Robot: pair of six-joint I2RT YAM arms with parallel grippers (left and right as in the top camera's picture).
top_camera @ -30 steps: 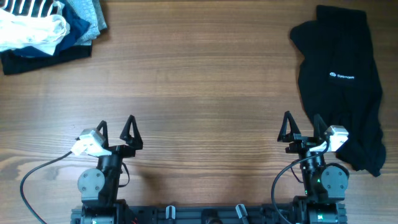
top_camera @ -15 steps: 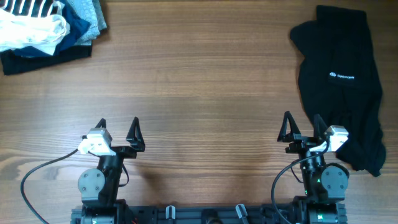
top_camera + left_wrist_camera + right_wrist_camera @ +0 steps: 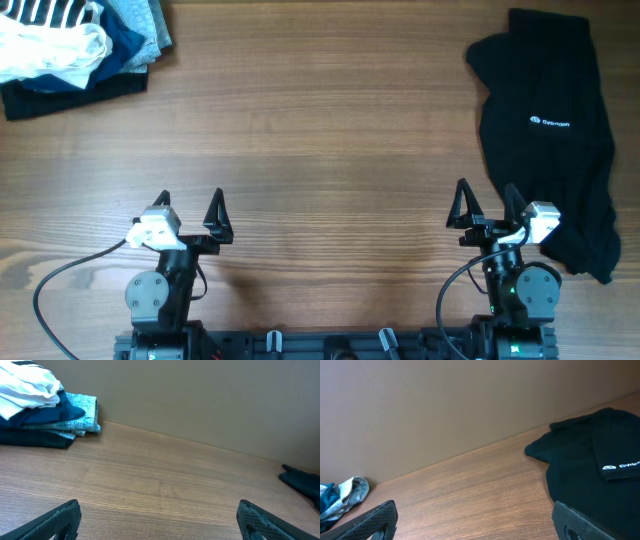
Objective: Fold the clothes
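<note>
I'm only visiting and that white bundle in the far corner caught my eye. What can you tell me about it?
The white shirt looks like thin, wrinkly fabric. It is bunched up, not folded, with a black-and-white striped part at its far side. It lies on top of a pile of folded blue, grey and dark clothes at the far left corner of the table. The picture's edge cuts part of it off.

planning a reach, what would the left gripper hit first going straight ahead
Likely nothing: ahead of the open left gripper lies bare table as far as the wall; the white shirt and its pile sit off to the left.
</note>
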